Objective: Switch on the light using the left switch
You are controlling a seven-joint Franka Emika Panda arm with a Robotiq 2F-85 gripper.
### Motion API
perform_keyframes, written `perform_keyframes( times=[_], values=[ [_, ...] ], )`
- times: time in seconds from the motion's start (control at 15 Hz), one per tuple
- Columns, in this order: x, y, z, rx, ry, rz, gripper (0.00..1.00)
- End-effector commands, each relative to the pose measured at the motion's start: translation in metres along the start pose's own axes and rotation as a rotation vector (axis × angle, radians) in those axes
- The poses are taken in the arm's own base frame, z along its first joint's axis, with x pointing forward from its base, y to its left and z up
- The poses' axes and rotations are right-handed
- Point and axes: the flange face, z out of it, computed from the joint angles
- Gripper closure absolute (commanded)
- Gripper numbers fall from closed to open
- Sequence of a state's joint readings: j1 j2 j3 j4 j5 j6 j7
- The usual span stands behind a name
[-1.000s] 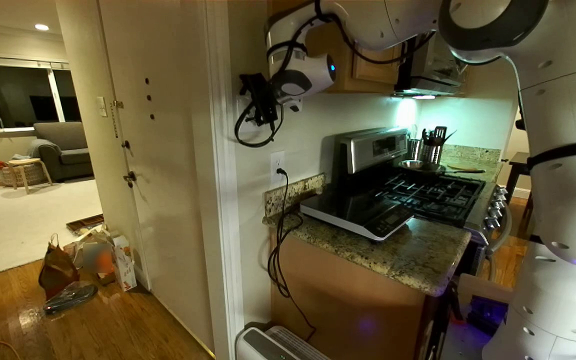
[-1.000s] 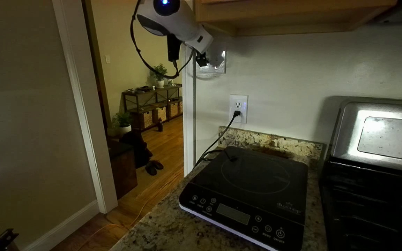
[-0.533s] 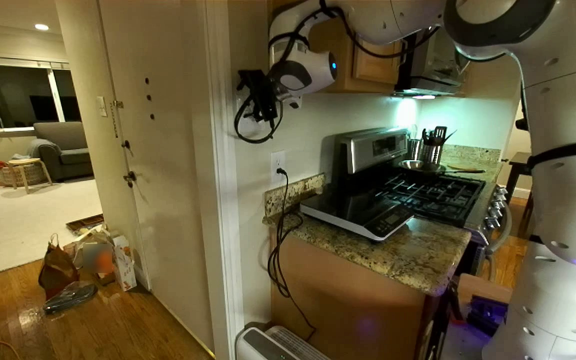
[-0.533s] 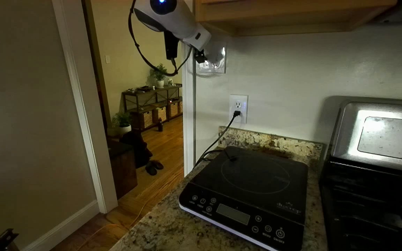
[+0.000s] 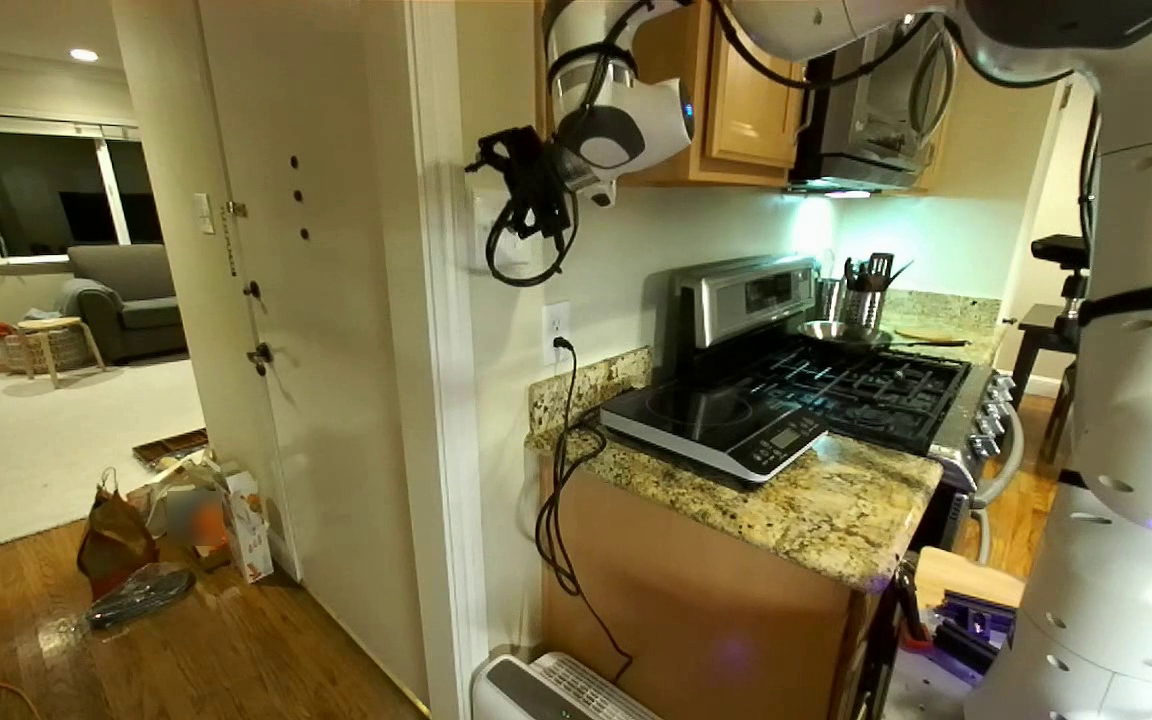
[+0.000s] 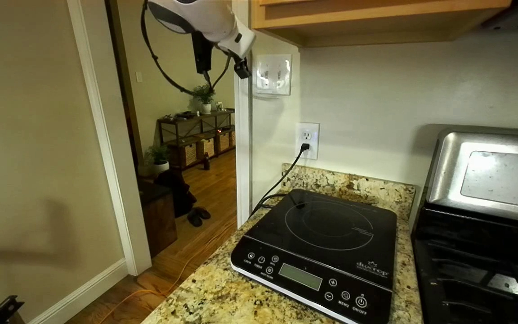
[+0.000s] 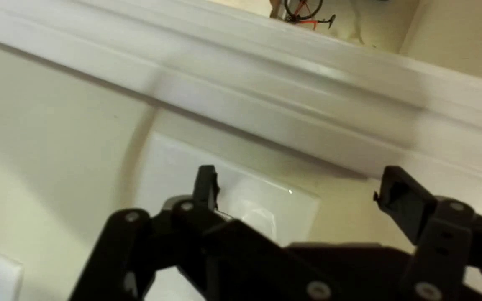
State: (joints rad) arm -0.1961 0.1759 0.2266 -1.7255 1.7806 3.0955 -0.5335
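A white wall plate with two small switches (image 6: 285,89) is on the wall beside the door frame. Its left switch (image 6: 264,78) shows with bright glare on it. The plate shows partly behind my gripper and cable in an exterior view (image 5: 486,214). In the wrist view the plate (image 7: 174,167) lies behind my left-hand finger, with a glossy raised outline on it; the switches are mostly hidden there. My gripper (image 7: 297,186) is open and empty, its fingers wide apart. In an exterior view the gripper (image 6: 242,68) is just left of the plate and appears apart from it.
An outlet plate (image 6: 313,130) with a black cord plugged in is below the switch plate. A black induction cooktop (image 6: 326,225) sits on the granite counter beside the stove (image 5: 866,390). A wooden cabinet (image 6: 376,27) hangs above right. The white door frame (image 6: 243,148) stands close left.
The room is brighter: counter, wall and cabinet are more strongly lit in both exterior views. My gripper has moved away from the switch plate, leftward in an exterior view, uncovering both switches.
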Motion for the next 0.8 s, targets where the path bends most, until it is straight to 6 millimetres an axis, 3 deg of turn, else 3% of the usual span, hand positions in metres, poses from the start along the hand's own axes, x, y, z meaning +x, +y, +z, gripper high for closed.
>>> perform_keyframes(
  times=[0.0,0.27,0.47,0.73],
  values=[
    [-0.031,0.048,-0.024,-0.149,-0.076,-0.031,0.00],
    [-0.053,0.103,-0.040,-0.326,-0.155,-0.150,0.00],
    [-0.063,0.138,-0.065,-0.442,-0.241,-0.248,0.00],
    [-0.081,0.160,-0.098,-0.586,-0.405,-0.377,0.00]
  ],
)
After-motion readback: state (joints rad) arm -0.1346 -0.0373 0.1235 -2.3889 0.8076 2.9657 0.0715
